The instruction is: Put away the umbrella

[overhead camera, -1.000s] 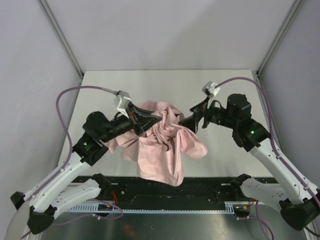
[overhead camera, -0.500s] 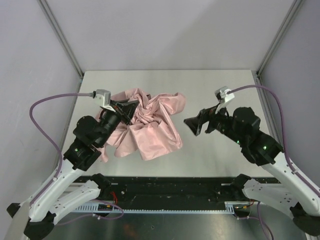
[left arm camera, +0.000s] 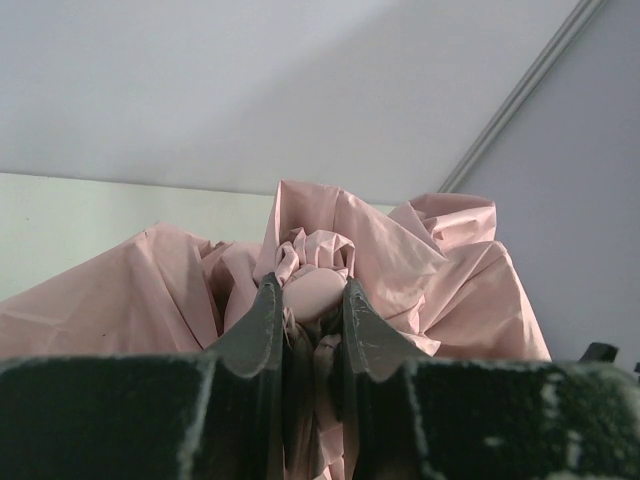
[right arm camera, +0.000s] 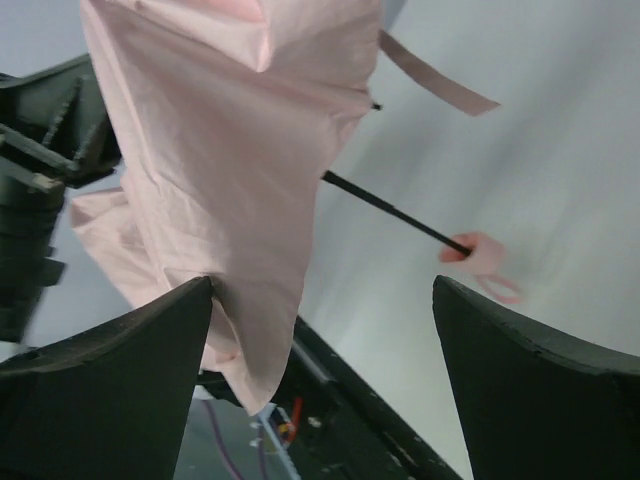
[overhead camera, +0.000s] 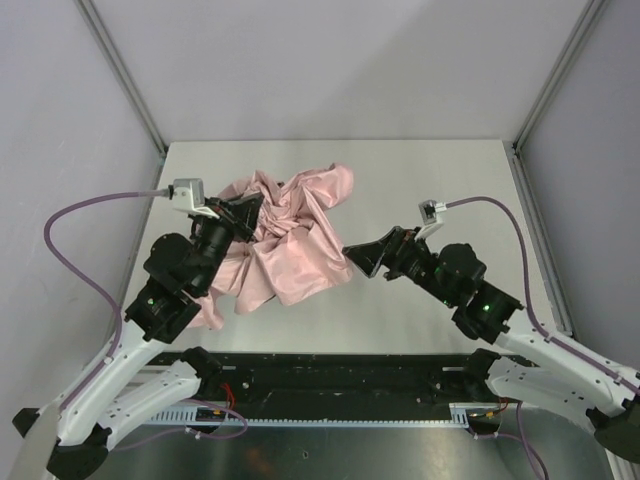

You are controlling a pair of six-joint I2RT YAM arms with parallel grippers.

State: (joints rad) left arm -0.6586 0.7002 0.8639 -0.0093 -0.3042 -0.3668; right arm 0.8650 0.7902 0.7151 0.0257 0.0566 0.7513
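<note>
The left hand (overhead camera: 247, 208) is nipped narrow on the umbrella (overhead camera: 290, 250), and from its own camera you can see the two dark fingers (left arm camera: 262, 320) pinching a rounded pink knot of cloth between them, with the rest of the crumpled canopy (left arm camera: 420, 270) billowing up behind and to either side of that hand (left arm camera: 308, 300). From above, the pink cloth spreads out from the left hand towards the middle of the bench (overhead camera: 430, 170), heaped in loose folds, some of it tucked under the left arm. The right hand (overhead camera: 352, 256) stands wide and holds nothing, its tips just beside the near right edge of the cloth, and I cannot tell whether they brush it. Through that hand (right arm camera: 322, 290) the cloth (right arm camera: 230, 130) hangs in a long drape in front of its left finger (right arm camera: 110, 380), and a thin black shaft (right arm camera: 390, 212) pokes out of the folds, running away to a small pink handle (right arm camera: 478, 250) with a pink loop (right arm camera: 500, 290) beside it, both a little blurred, over the pale bench (right arm camera: 560, 150)
</note>
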